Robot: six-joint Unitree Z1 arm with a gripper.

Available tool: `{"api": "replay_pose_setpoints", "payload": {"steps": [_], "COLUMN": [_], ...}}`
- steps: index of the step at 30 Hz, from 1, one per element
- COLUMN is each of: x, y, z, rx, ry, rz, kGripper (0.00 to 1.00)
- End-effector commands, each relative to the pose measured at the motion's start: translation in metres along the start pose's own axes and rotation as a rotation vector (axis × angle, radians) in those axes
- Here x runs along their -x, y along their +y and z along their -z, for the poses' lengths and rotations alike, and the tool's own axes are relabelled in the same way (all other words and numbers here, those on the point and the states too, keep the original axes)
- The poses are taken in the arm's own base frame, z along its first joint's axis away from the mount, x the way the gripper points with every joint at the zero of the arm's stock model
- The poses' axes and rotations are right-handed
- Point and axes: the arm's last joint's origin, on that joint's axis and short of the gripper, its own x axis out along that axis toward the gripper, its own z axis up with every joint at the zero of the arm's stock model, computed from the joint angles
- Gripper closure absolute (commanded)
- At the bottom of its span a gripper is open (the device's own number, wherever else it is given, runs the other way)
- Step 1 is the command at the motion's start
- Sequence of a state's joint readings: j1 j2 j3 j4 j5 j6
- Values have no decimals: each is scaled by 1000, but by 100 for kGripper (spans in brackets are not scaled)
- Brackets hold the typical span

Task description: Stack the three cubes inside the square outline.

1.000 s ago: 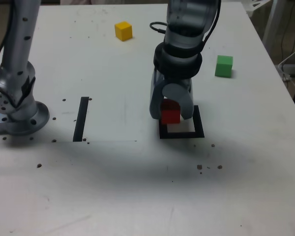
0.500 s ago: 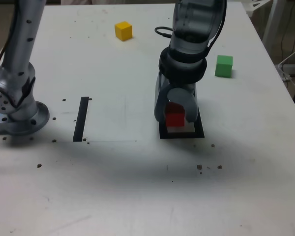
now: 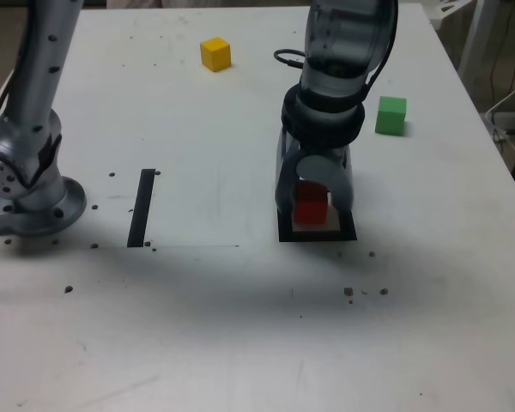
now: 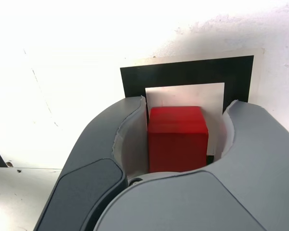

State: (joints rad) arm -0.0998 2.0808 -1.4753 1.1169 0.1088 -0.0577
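The red cube (image 3: 310,206) (image 4: 177,137) sits on the pale centre of the square outline (image 3: 318,235) (image 4: 188,72). My gripper (image 3: 313,204) (image 4: 185,103) reaches down over it with one jaw on each side. The jaws stand slightly parted, and in the wrist view a sliver of pale paper shows between the cube and one jaw. In the exterior view the yellow cube (image 3: 215,53) lies at the far side of the table, on the left. The green cube (image 3: 391,115) lies farther back than the outline, on that view's right. Neither is touched.
The arm's base (image 3: 30,202) stands at the exterior view's left edge. A narrow black strip (image 3: 142,207) lies between the base and the outline. Small dark specks dot the white table (image 3: 240,326). Chair legs and cables show past the table's right edge.
The gripper carried the red cube a little to the exterior view's right and onto the outline's centre. Its jaws have parted slightly from the cube.
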Motion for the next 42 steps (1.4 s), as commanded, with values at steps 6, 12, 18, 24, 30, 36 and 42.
{"api": "replay_pose_setpoints", "payload": {"steps": [6, 12, 18, 24, 30, 36, 42], "x": [-2, 6, 21, 31, 36, 34, 29], "y": [2, 7, 22, 40, 61, 97, 141], "z": [1, 12, 37, 56, 68, 85, 102], "rx": [3, 14, 48, 88, 113, 172, 258], "ry": [5, -9, -6, -7, 3, 26, 48], "rz": [-2, -21, -53, -77, -82, -82, -62], "kGripper": [3, 1, 1, 1, 1, 0, 0]}}
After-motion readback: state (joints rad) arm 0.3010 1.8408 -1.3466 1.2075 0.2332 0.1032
